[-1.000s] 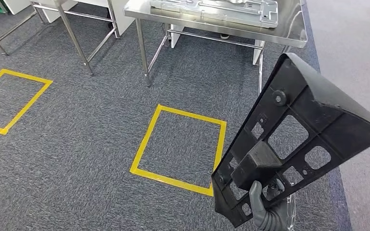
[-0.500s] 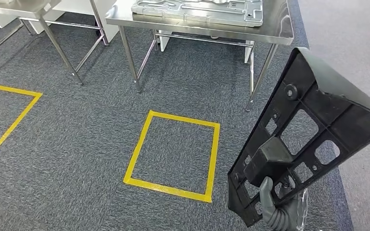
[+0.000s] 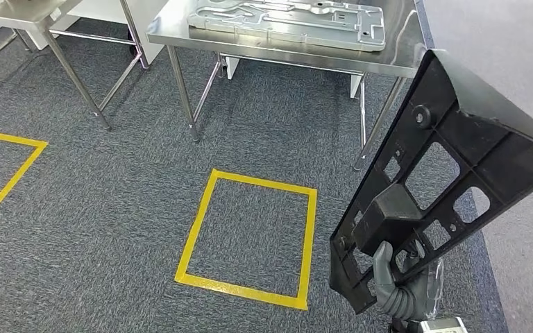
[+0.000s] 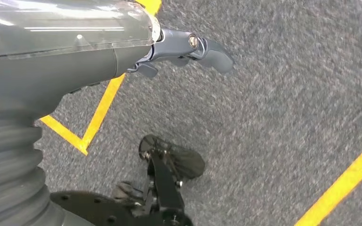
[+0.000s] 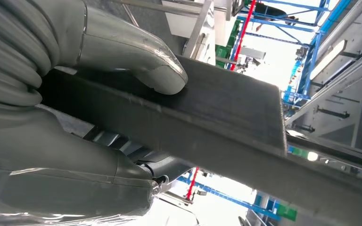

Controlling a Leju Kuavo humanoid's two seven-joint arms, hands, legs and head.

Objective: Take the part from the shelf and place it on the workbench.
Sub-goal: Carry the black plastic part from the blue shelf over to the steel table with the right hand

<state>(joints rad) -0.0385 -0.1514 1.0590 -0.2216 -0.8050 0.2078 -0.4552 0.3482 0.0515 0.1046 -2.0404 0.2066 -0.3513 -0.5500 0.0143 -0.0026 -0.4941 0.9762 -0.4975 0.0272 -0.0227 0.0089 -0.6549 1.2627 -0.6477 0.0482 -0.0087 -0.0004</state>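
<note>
The robot's right hand sits at the lower right of the head view, fingers wrapped around the bottom end of a large black plastic part. The part stands tilted, rising from the hand toward the upper right of the frame, its ribbed back with cut-out windows and a boxy block facing the camera. In the right wrist view the grey thumb presses flat on the dark edge of the part while the rest of the hand closes beneath it, so the part is firmly clamped.

At the top of the head view stands a steel workbench on thin legs, with a flat grey metal plate lying on it. The held part is near the bench's right end, still off its surface. A second steel table shows at the upper left.

On the grey carpet a yellow tape square lies in the lower middle, and another tape outline at the left edge.

In the left wrist view the left hand hangs over the carpet holding nothing, dark fingers loosely extended and slightly apart.
</note>
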